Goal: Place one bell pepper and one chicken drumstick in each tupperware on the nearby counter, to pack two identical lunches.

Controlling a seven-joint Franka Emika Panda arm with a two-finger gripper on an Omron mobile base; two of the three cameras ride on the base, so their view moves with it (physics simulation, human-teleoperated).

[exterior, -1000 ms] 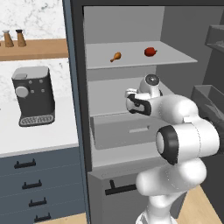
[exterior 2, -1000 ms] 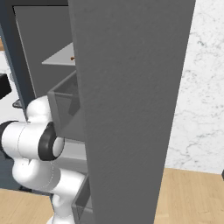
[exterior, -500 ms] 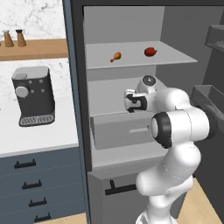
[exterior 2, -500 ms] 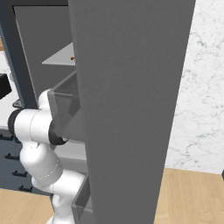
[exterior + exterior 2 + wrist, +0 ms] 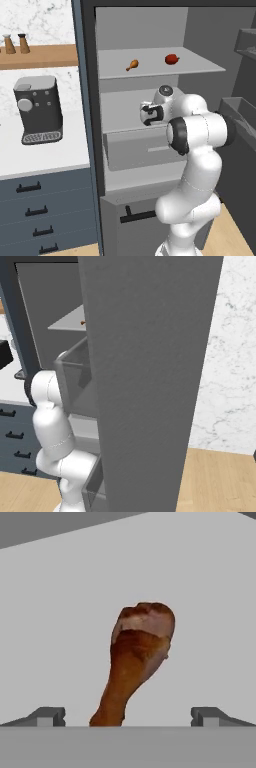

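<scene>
In the hand view a brown chicken drumstick [image 5: 137, 662] lies on a pale grey fridge shelf, its thin end pointing toward my gripper [image 5: 129, 717]. The gripper is open, one fingertip far out on either side of the bone end and not touching it. In the left base view the gripper [image 5: 149, 114] reaches into the open fridge below the upper shelf [image 5: 200, 65]. That shelf carries another drumstick [image 5: 132, 65] and a red bell pepper [image 5: 171, 59]. The white counter [image 5: 45, 155] lies to the left. The tupperware is out of view.
A dark coffee machine [image 5: 37, 110] stands on the counter, over blue-grey drawers [image 5: 35, 210]. A grey fridge drawer [image 5: 140, 150] sits below the gripper. The open fridge door [image 5: 150, 381] rises at my right. Door bins [image 5: 240, 115] jut out beside the arm.
The arm's elbow has swung in closer to the fridge and higher. The hand has stayed nearly in place at the middle shelf, and the jaws have stayed open.
</scene>
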